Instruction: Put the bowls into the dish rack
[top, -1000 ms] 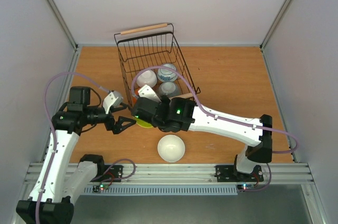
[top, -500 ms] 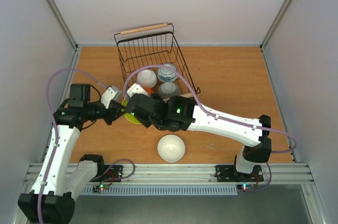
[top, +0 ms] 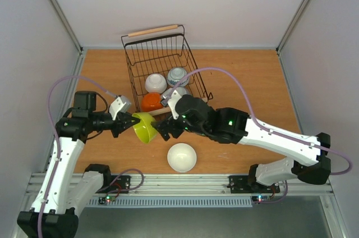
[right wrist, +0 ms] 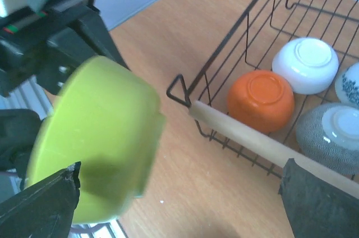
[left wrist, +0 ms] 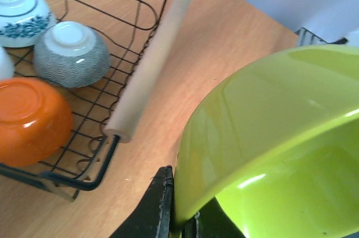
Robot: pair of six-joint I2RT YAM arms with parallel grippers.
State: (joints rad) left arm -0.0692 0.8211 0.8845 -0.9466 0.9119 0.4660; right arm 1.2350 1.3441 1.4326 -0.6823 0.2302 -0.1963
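Just before the rack (top: 157,53), your left gripper (top: 130,120) clamped on the green bowl (top: 145,128), its rim pinched, glossy, tipped on edge, your right gripper (top: 163,130) spread wide, empty

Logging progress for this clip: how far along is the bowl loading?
Done: four bowls sit in the dish rack: white, blue-and-white, grey, orange. In hand: the left gripper holds the yellow-green bowl outside the rack. Left: that one plus the white bowl on the table.
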